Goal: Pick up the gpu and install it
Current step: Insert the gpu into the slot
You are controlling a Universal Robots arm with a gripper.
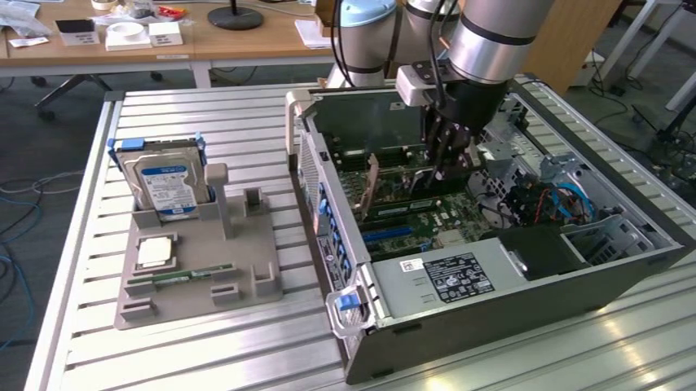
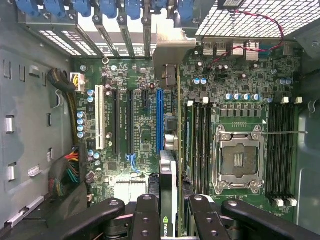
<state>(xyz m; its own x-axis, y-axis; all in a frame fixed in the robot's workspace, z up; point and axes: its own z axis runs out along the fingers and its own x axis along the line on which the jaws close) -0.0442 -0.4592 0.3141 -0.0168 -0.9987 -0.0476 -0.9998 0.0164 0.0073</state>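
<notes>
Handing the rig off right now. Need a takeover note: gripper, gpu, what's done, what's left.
Gripper: jaws shut on the gpu, down inside the open PC case.
Gpu: held on edge over the motherboard, alongside the blue slot.
Done: gpu picked up and brought into the case.
Left: I can't tell from these views whether it is seated in a slot. Jaws not yet released.
</notes>
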